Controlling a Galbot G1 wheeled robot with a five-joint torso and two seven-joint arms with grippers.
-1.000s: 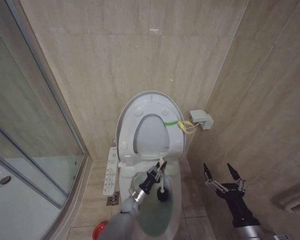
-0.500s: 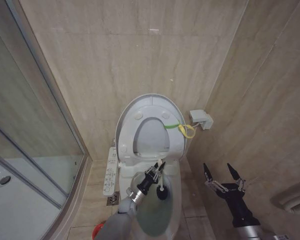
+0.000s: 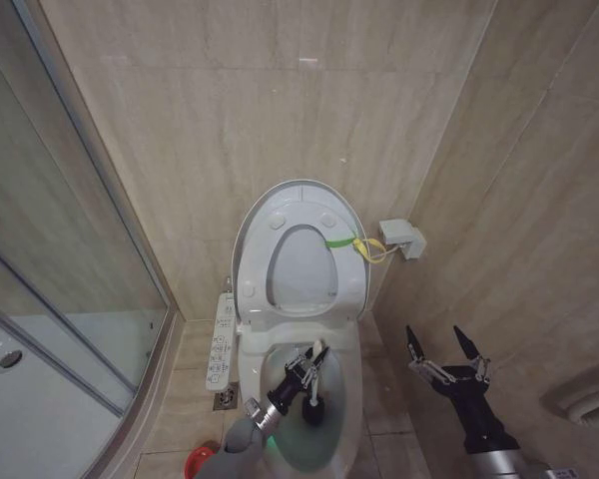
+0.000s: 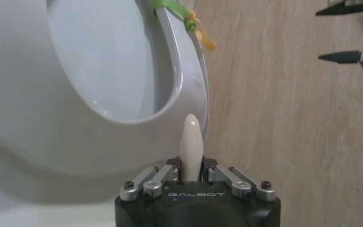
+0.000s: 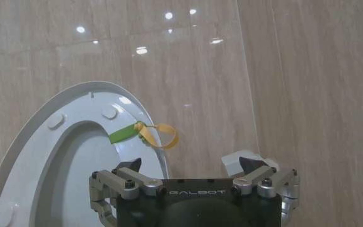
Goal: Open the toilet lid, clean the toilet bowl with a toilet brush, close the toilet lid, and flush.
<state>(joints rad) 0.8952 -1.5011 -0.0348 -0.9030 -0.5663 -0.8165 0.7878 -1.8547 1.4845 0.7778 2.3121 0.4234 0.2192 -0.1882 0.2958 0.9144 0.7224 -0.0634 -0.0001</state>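
Left claw (image 3: 307,365), clamped on toilet brush (image 3: 314,387), has dropped deeper into toilet bowl (image 3: 347,419); scrubbing underway. Toilet lid (image 3: 301,200) up. Right claw (image 3: 442,351) apart, idle.

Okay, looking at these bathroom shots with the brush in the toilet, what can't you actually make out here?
- Head view: whether the toilet brush bristles touch the toilet bowl; too small, and the left gripper covers part of it.
- Head view: the bowl's near end is cut off by the picture's edge.
- Left wrist view: the brush head is hidden behind the gripper body.
- Head view: the red thing on the floor is cut off by the edge and the left arm.
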